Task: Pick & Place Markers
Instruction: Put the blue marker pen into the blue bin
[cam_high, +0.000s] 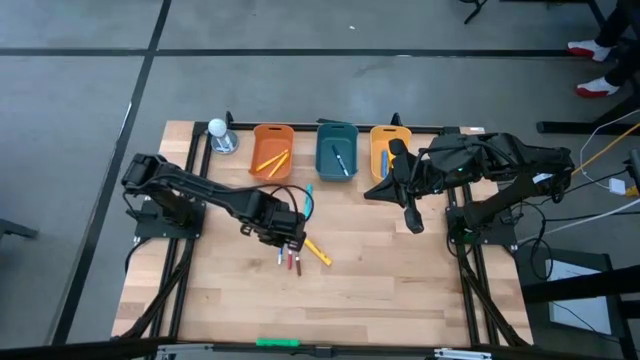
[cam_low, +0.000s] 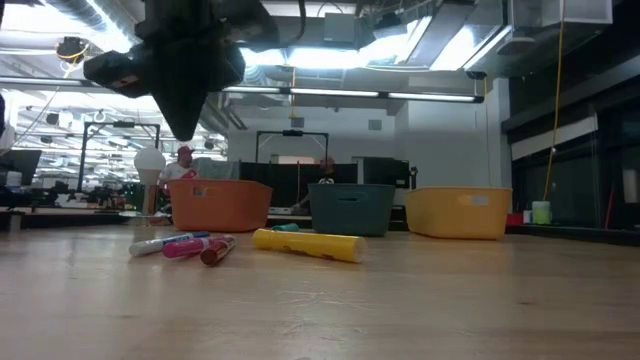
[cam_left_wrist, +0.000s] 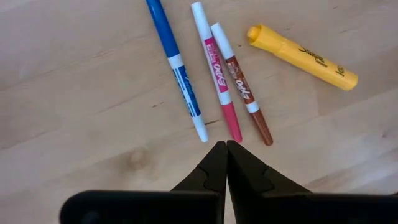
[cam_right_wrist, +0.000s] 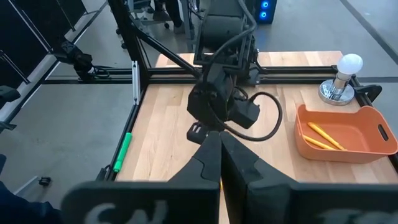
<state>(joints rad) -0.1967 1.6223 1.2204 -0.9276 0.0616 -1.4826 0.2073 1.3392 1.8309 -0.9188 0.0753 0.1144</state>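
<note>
Three thin markers lie side by side on the table's middle: a blue one (cam_left_wrist: 177, 68), a pink one (cam_left_wrist: 216, 71) and a brown-red one (cam_left_wrist: 244, 87). A thick yellow marker (cam_left_wrist: 303, 56) lies just to their right (cam_high: 317, 251). A teal marker (cam_high: 308, 198) lies farther back. My left gripper (cam_left_wrist: 226, 146) is shut and hangs over the thin markers' far ends, pointing down, clear of the table (cam_low: 185, 125). My right gripper (cam_high: 413, 222) is shut and held high over the table's right part.
Three bins stand in a row at the far edge: orange (cam_high: 272, 150) with yellow markers, teal (cam_high: 337, 150) and yellow (cam_high: 385, 150), each with a blue marker. A bulb on a stand (cam_high: 220, 135) is far left. A bright green stick (cam_high: 277, 342) lies at the near edge.
</note>
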